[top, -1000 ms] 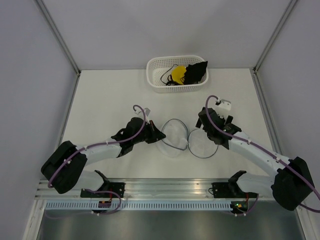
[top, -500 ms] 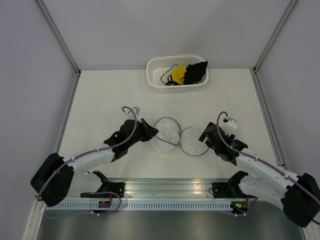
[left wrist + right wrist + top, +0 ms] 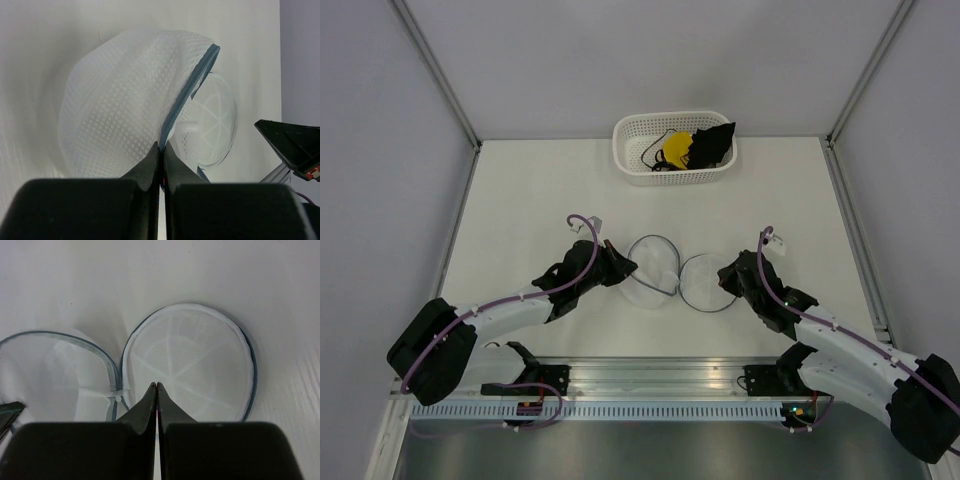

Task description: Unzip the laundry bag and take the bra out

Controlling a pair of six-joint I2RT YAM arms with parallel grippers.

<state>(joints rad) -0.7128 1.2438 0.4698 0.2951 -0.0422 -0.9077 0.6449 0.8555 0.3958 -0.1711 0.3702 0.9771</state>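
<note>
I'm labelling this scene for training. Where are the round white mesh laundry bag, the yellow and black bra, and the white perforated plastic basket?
round white mesh laundry bag (image 3: 658,264): top view, mesh of one open half.
yellow and black bra (image 3: 675,149): top view, yellow cup.
white perforated plastic basket (image 3: 670,177): top view, near wall.

White table (image 3: 540,190) with opened mesh laundry bag (image 3: 650,262) and perforated basket (image 3: 660,178)

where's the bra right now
In the top view the bra lies inside the white basket at the table's far edge, centre, well beyond the opened laundry bag.
</note>
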